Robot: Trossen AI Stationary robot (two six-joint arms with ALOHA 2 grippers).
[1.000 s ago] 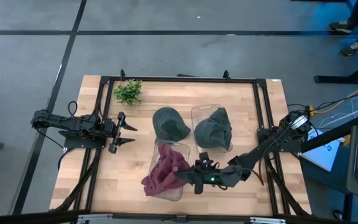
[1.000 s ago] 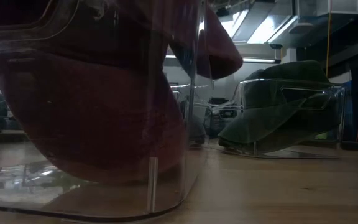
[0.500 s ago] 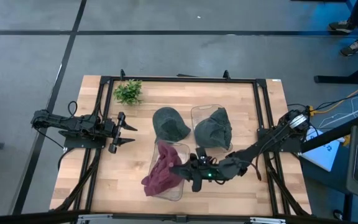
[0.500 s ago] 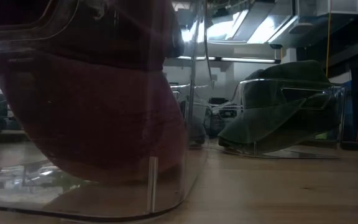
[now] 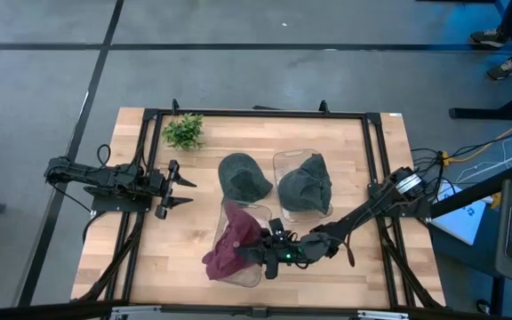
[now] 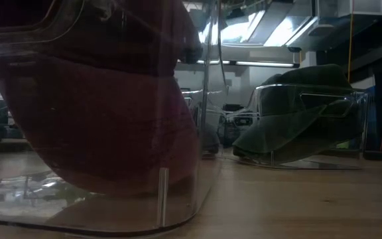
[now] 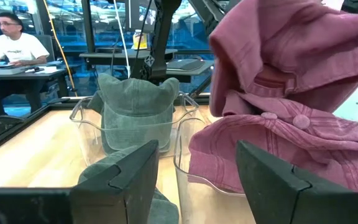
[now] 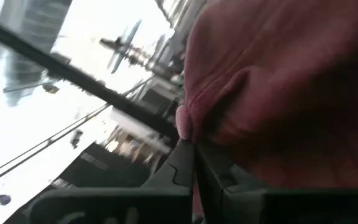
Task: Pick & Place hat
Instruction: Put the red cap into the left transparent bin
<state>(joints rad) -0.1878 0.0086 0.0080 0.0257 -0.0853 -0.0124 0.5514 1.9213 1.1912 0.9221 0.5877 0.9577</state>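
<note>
A dark red hat [image 5: 231, 244] lies crumpled in a clear container [image 5: 254, 277] near the table's front middle. It also fills the low view's left as the red hat [image 6: 98, 119]. My right gripper [image 5: 254, 252] reaches over the container's right side and is shut on the hat. My left gripper [image 5: 181, 188] waits open at the table's left, pointing level toward the hats. One green hat [image 5: 243, 178] lies bare on the table. Another green hat [image 5: 306, 185] sits in a second clear container [image 5: 283, 160]. My right gripper pinches a bunched fold of the red hat's cloth [image 8: 186, 122] between its two fingertips [image 8: 180, 163], on the side of the hat toward the table's right. The fingers come in about level from the table's right. The hat's bulk rests inside the clear container.
A small green plant [image 5: 183, 131] stands at the far left. A black frame rail [image 5: 256, 114] runs around the tabletop. Bare wood lies left of the red hat's container. A person [image 7: 14, 43] sits at a desk beyond the table.
My right gripper has gone toward the table's left edge and a little down, staying shut on the red hat. The part of the hat that hung outside the container's right wall has been carried over the wall; the rest has stayed in the container.
</note>
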